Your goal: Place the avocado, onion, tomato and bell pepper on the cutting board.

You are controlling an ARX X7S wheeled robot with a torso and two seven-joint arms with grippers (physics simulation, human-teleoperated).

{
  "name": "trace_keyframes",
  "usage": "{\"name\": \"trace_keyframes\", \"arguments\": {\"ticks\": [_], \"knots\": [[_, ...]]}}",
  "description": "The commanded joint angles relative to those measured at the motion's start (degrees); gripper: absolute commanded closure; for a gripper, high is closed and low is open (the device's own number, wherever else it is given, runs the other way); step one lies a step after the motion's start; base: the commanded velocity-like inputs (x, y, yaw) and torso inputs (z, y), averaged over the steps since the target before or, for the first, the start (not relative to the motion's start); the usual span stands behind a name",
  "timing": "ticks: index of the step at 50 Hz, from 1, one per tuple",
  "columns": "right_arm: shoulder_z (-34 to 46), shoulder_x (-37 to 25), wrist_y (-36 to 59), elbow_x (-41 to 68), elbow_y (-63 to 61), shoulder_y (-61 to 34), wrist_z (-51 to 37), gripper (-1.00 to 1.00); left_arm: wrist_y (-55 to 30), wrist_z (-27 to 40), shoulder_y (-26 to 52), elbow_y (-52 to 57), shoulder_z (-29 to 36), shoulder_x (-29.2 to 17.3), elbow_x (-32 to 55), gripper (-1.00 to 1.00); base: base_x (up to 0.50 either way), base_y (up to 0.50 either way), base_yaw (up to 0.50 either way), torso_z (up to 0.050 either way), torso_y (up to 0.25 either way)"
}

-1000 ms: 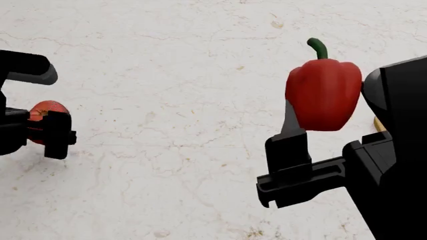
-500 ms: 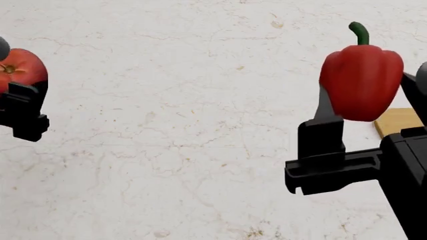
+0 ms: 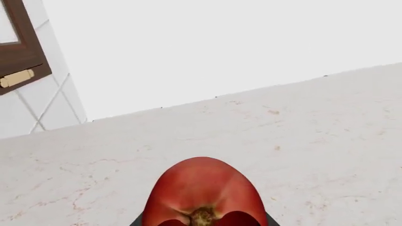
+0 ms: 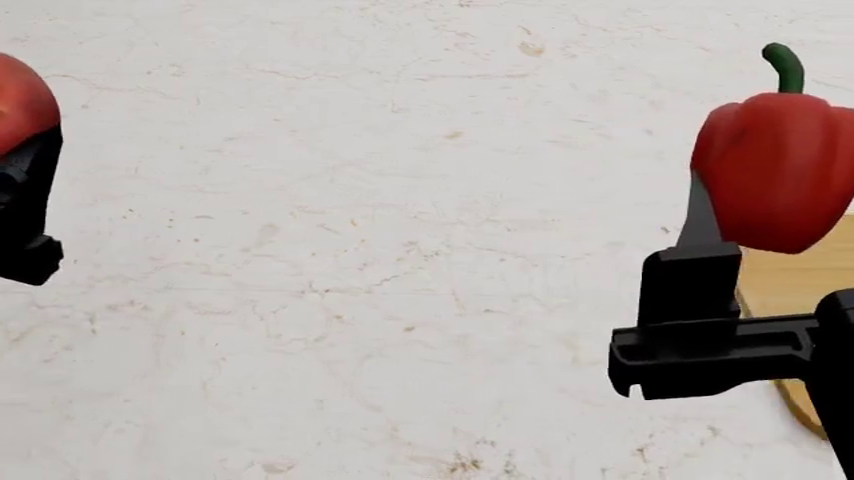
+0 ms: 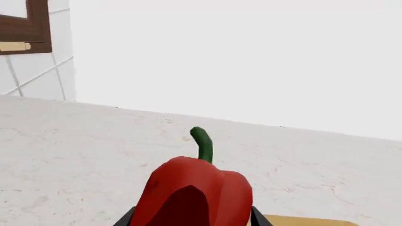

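The right hand [image 4: 747,225], gripping the bell pepper [image 4: 774,170], hangs beside the cutting board [image 4: 801,290], nearer than the tomato-gripping left hand [image 4: 20,215].

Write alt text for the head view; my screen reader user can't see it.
The right gripper holds a red bell pepper above the cutting board edge, while the left gripper holds a tomato at far left over a pale marble counter.

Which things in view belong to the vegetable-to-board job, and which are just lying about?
Job: bell pepper held in the right gripper; tomato held in the left gripper; cutting board, only its corner showing. Avocado and onion are out of view.

Lying about: nothing loose; only the marble counter and a wall cabinet.
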State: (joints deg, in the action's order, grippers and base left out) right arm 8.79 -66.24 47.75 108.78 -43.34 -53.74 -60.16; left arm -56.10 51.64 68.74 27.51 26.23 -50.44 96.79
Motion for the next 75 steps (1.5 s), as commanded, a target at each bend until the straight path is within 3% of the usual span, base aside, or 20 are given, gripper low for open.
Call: {"name": "trace_keyframes", "arguments": {"ticks": [1, 51, 64, 75], "knots": [[-2.61, 1.07, 0.15, -1.94, -0.55, 0.63, 1.34, 1.00, 2.69, 1.10, -2.01, 2.90, -3.48, -0.74, 1.27, 1.00, 0.00, -0.50, 0.00, 0.000, 0.000], [3.40, 3.99, 3.97, 1.13, -0.28, -7.11, -0.25, 1.00, 4.04, 1.23, -4.15, 7.21, -5.38, -4.45, 2.01, 1.00, 0.01, -0.50, 0.00, 0.000, 0.000], [3.53, 3.83, 3.55, 1.22, -0.57, -6.60, -1.29, 1.00, 4.02, 1.38, -4.31, 7.70, -5.41, -5.02, 2.20, 1.00, 0.00, 0.00, 0.00, 0.000, 0.000], [2.71, 3.07, 2.80, 0.88, -0.56, -4.67, -0.88, 1.00, 3.93, 1.23, -4.31, 7.76, -5.09, -4.80, 1.91, 1.00, 0.50, 0.00, 0.00, 0.000, 0.001]]}}
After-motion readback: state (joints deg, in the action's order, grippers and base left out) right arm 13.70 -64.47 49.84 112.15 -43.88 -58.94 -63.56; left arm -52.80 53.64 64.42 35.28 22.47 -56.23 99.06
